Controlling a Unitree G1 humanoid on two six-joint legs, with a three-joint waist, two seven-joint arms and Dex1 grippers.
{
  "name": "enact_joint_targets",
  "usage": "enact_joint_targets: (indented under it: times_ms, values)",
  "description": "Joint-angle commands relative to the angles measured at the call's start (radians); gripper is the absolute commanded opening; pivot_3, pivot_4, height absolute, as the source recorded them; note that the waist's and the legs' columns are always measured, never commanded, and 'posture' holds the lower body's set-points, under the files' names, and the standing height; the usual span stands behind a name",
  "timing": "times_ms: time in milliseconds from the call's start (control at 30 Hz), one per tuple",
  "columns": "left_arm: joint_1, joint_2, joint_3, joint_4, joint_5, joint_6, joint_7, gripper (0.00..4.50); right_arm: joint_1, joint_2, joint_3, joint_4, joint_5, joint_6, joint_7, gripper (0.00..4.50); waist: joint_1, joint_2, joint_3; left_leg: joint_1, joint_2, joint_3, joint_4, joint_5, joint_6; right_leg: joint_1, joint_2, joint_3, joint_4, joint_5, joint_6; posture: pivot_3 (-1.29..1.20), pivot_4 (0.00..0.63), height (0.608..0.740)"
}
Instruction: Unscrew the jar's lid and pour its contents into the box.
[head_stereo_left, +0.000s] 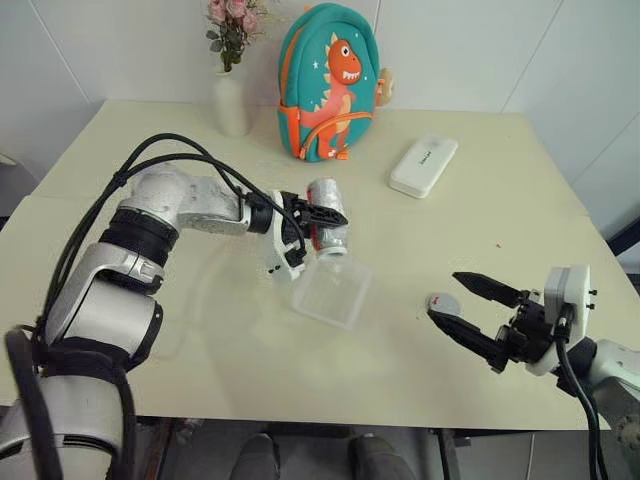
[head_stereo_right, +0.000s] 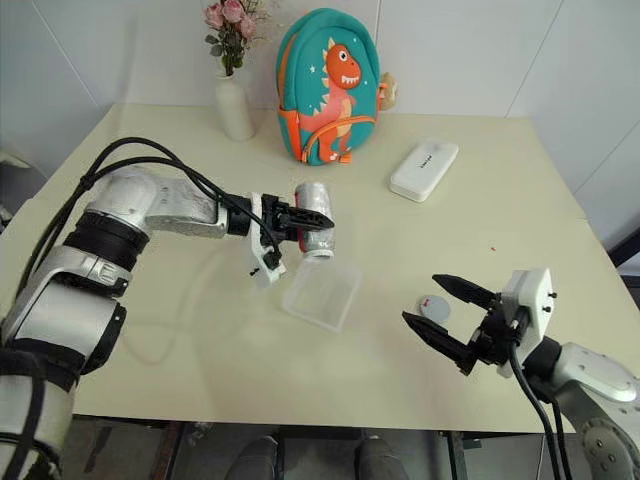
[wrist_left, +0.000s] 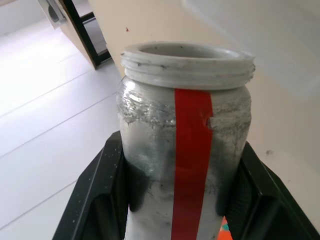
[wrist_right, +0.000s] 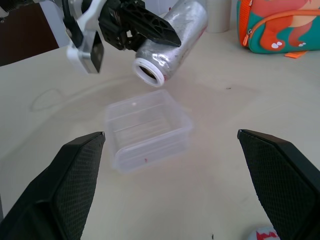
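Observation:
My left gripper (head_stereo_left: 325, 216) is shut on the jar (head_stereo_left: 328, 226), a small silvery-clear cylinder with a red stripe (wrist_left: 192, 150). It is held above the table and tipped, with its open white threaded mouth (wrist_right: 148, 71) pointing down over the far edge of the box (head_stereo_left: 330, 291). The box is shallow clear plastic and sits mid-table. The round grey lid (head_stereo_right: 434, 307) lies on the table just beyond my right gripper (head_stereo_right: 420, 298), which hovers open and holds nothing. The contents are hidden: I see no pieces in the jar's mouth.
A teal dinosaur backpack (head_stereo_left: 330, 85) and a white vase of pink flowers (head_stereo_left: 231, 100) stand at the back of the table. A flat white oblong case (head_stereo_left: 423, 165) lies at the back right. The table's front edge (head_stereo_left: 330, 420) runs close below my arms.

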Motion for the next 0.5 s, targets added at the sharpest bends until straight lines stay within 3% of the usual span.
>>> enact_joint_targets:
  times_ms: [33, 167, 500]
  values:
    - [-0.063, 0.006, -0.155, -0.012, 0.189, 0.252, 0.344, 1.98, -0.026, -0.015, 0.012, 0.008, -0.004, 0.004, 0.005, 4.46, 0.001, 0.0, 0.0, 0.0, 0.0, 0.0, 0.0, 0.0, 0.0, 0.0, 0.0, 0.0, 0.0, 0.0, 0.0, 0.0, 0.15, 0.74]
    - [-0.062, 0.013, -0.25, -0.05, 0.227, 0.348, 0.509, 1.98, -0.057, -0.017, 0.029, 0.022, -0.012, 0.009, 0.004, 4.46, 0.005, 0.0, 0.0, -0.001, 0.0, 0.002, -0.002, 0.0, 0.0, -0.002, 0.0, 0.001, 0.0, 0.0, 0.0, 0.0, 0.15, 0.74]
    - [-0.037, 0.091, -0.286, -0.195, 0.224, 0.437, 0.532, 1.98, -0.083, -0.004, 0.057, 0.03, -0.035, 0.009, 0.001, 4.46, 0.024, 0.0, 0.0, 0.0, 0.0, 0.005, -0.002, 0.0, 0.0, -0.004, 0.0, 0.004, 0.002, 0.0, 0.0, 0.0, 0.15, 0.74]
